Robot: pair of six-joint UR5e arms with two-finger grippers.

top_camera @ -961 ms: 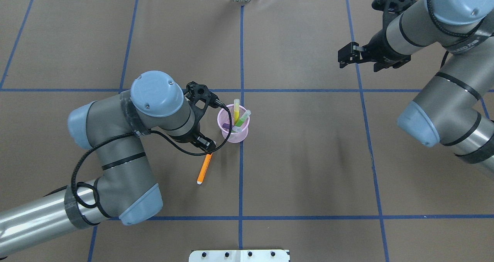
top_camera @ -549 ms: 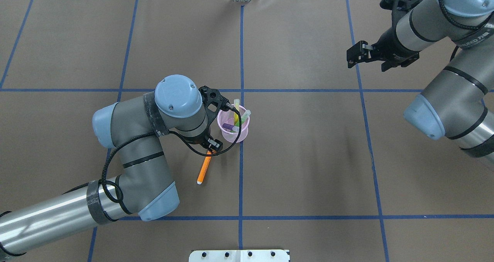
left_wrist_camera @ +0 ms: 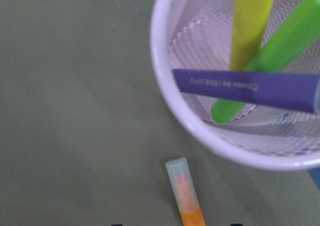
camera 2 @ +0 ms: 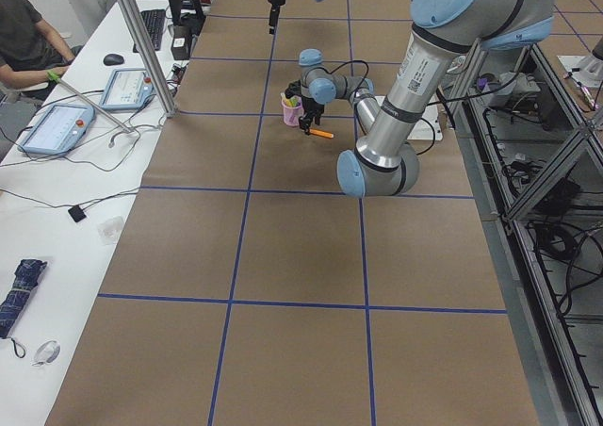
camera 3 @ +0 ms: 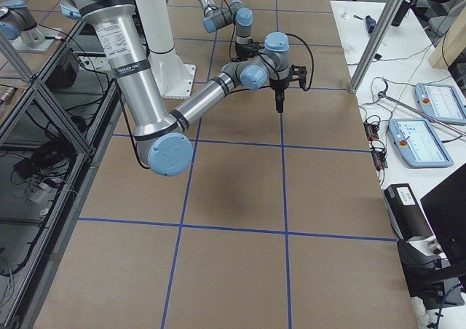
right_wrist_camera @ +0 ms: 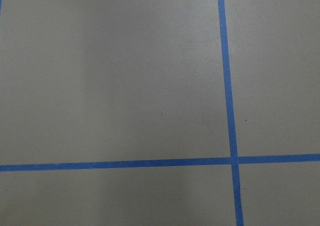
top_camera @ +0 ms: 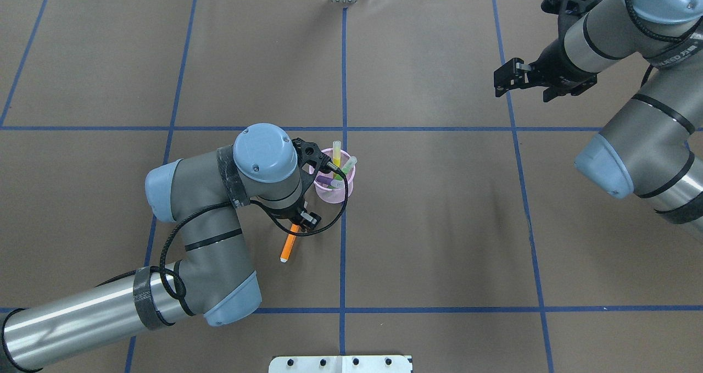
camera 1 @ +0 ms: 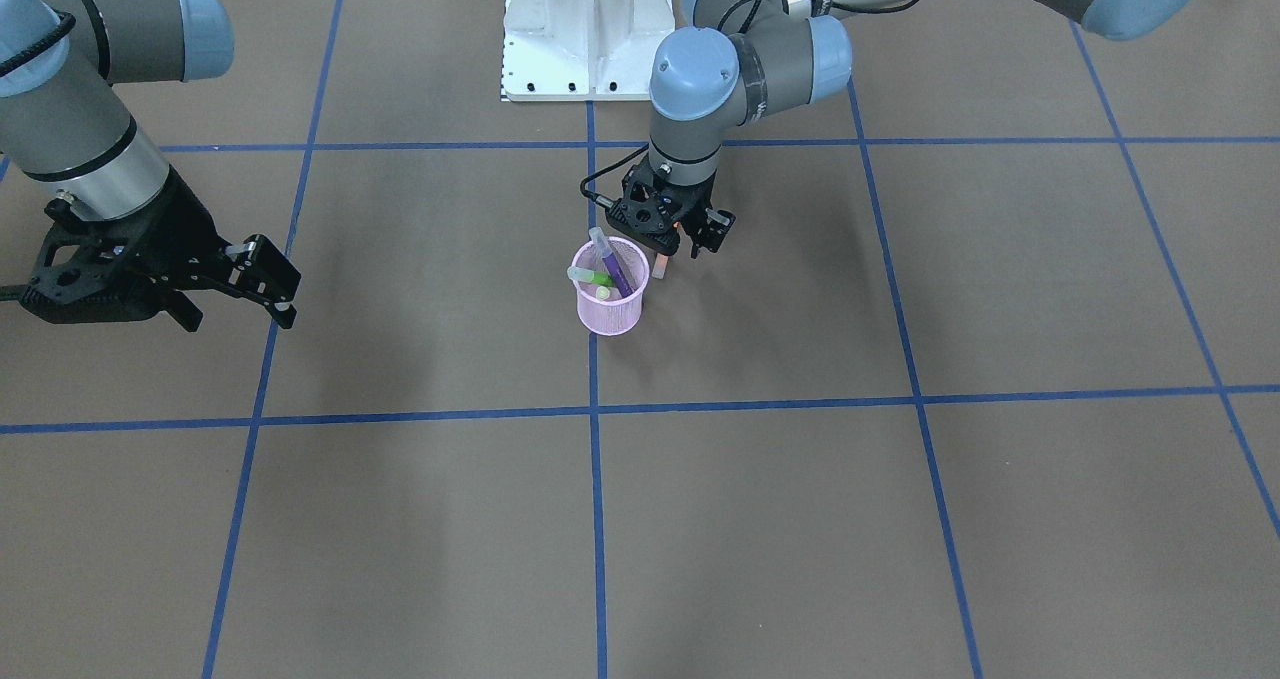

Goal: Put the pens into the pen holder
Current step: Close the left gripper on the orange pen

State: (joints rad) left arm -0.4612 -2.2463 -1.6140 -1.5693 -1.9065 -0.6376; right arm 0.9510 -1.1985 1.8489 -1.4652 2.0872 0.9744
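The pink mesh pen holder (top_camera: 336, 193) stands near the table's middle, also seen in the front view (camera 1: 610, 309). Leaning inside it are a yellow pen (top_camera: 336, 152), a green pen (top_camera: 347, 164) and a purple pen (left_wrist_camera: 240, 86). An orange pen (top_camera: 288, 245) lies flat on the table just beside the holder, its pale cap end (left_wrist_camera: 179, 178) pointing at the rim. My left gripper (top_camera: 301, 223) hangs open low over that cap end, a finger on either side, not touching the pen. My right gripper (top_camera: 501, 81) is open and empty, far off at the back right.
Blue tape lines divide the brown table cover into squares. The white robot base (camera 1: 585, 29) sits at the robot's edge. A side desk with tablets (camera 2: 57, 124) and a seated person (camera 2: 24, 30) lies beyond the far edge.
My left arm has swung toward the pen holder and come down over the orange pen's cap end. The right gripper drew back slightly to the right, then held still.
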